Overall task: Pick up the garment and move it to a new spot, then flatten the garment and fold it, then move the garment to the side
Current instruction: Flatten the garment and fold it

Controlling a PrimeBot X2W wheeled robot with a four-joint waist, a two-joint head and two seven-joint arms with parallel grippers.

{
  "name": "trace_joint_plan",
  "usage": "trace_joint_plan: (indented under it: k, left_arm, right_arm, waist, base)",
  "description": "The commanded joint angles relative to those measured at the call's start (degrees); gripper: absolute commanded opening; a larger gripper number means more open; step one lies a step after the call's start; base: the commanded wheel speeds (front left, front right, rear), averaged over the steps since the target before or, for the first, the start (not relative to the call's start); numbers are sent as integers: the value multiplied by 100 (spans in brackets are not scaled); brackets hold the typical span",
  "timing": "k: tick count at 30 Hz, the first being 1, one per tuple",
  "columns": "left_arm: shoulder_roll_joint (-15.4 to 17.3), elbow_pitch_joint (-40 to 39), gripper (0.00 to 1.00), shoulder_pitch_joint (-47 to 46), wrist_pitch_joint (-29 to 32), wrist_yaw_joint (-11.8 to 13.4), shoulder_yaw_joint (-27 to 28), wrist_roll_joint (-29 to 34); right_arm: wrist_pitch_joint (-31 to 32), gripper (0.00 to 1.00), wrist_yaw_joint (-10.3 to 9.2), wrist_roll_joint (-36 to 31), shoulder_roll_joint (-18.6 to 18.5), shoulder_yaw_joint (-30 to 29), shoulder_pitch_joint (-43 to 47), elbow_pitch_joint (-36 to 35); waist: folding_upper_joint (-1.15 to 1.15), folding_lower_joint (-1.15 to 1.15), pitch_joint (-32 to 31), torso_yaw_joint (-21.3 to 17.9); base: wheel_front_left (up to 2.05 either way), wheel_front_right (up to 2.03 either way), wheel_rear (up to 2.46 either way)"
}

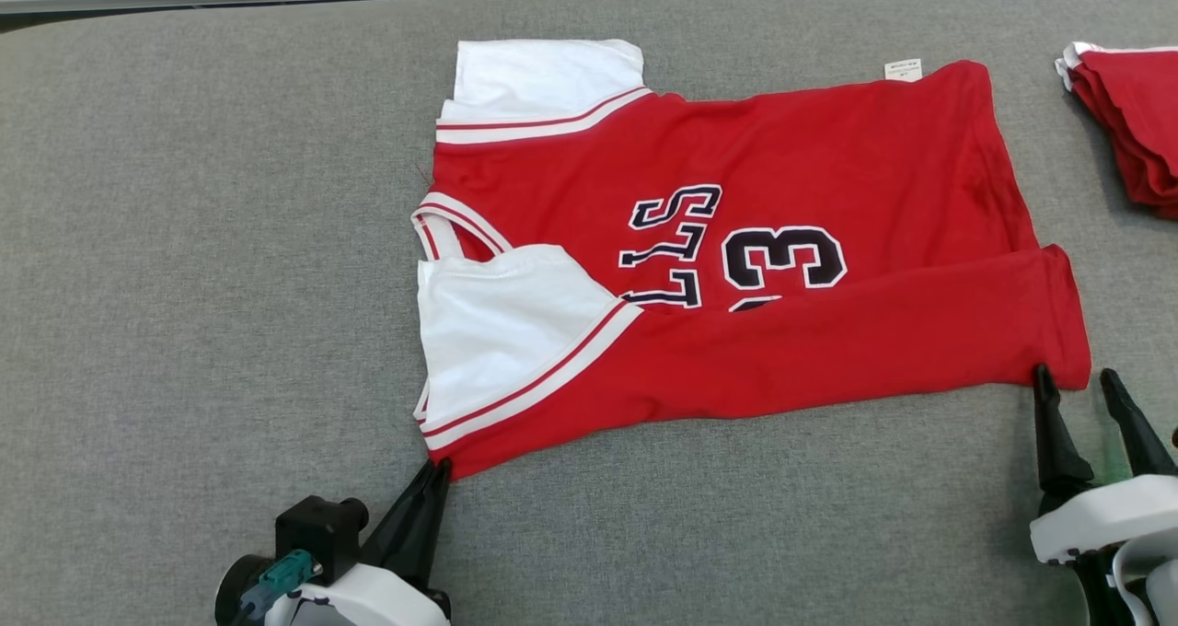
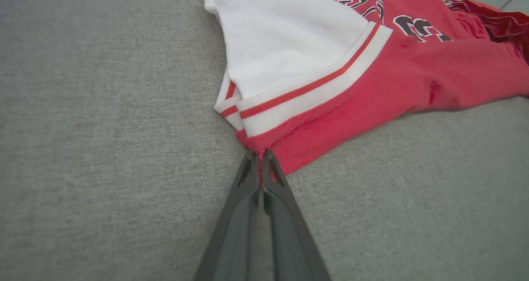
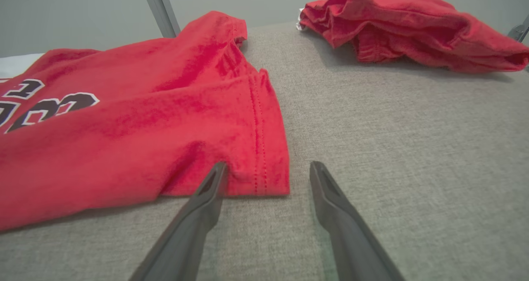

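The garment (image 1: 782, 331) is a red jersey with white sleeves and dark lettering. It lies spread on the grey surface, with its near long edge folded over towards the middle. My left gripper (image 1: 440, 468) is at the jersey's near left corner, below the white sleeve. In the left wrist view the left gripper (image 2: 260, 153) is shut, with the red corner of the garment (image 2: 413, 74) pinched between its tips. My right gripper (image 1: 1075, 377) stands open at the near right corner. In the right wrist view the right gripper (image 3: 268, 165) straddles the garment (image 3: 144, 128) at its hem corner, one finger touching the cloth.
A pile of red clothing (image 1: 1132, 120) lies at the far right, and in the right wrist view this pile (image 3: 413, 29) sits beyond the hem. The grey padded surface (image 1: 184, 285) stretches wide to the left and along the near side. Its back edge runs along the top.
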Motion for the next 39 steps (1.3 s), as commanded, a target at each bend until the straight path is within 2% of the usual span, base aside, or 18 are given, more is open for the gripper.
trace_joint_plan:
  k: [1,6,7,8,9,14,21,29,35,36,37,38,39]
  left_arm:
    - [75,-25,0,-48,-43,-10,1,50]
    - [146,-137,0,-82,-138,6,-5,108]
    - [159,-148,0,-86,-134,13,-6,113]
    - [176,-158,0,-94,-131,23,-6,123]
    - [189,-168,0,-104,-129,32,-7,125]
    - [239,-243,0,-37,-150,49,-6,110]
    - [404,-637,0,301,-88,104,26,101]
    - [654,-1503,0,1173,561,253,-66,5]
    - [679,-1829,0,1438,861,364,-92,-99]
    - [670,-1813,0,1400,880,367,-108,-91]
    - [647,-1787,0,1354,901,373,-114,-103]
    - [636,-1764,0,1309,907,384,-113,-110]
    - [626,-1744,6,1270,915,383,-120,-107]
  right_arm:
    - [-4,100,-13,123,-49,57,-121,105]
    - [3,100,-13,570,-67,385,-352,614]
    - [17,55,-13,666,-88,518,-395,739]
    - [32,18,-11,756,-99,678,-439,821]
    - [34,0,-9,864,-110,820,-474,880]
    - [22,0,-14,1240,-417,1289,-470,919]
    - [7,0,-15,1581,-869,1493,-104,452]
    - [239,0,-16,1960,-1476,1780,558,30]
    - [253,0,-16,2009,-1561,1623,749,-155]
    - [264,20,-16,1989,-1545,1609,762,-163]
    - [278,49,-16,1958,-1531,1587,769,-145]
    - [278,100,-17,1931,-1513,1559,773,-130]
    - [282,100,-17,1897,-1493,1535,779,-121]
  waist:
    - [0,0,16,12]
    - [0,0,32,61]
    - [0,0,34,65]
    - [0,0,35,69]
    - [0,0,34,73]
    - [0,0,-46,83]
    - [0,0,-159,67]
    - [0,0,-231,31]
    - [0,0,-203,26]
    - [0,0,-202,27]
    - [0,0,-205,29]
    - [0,0,-207,30]
    - [0,0,-209,30]
  base:
    - [0,0,0]
    - [0,0,0]
    - [0,0,0]
    - [0,0,0]
    - [0,0,0]
    - [0,0,0]
    - [0,0,0]
    - [0,0,0]
    - [0,0,0]
    - [0,0,0]
    - [0,0,0]
    - [0,0,0]
    - [0,0,0]
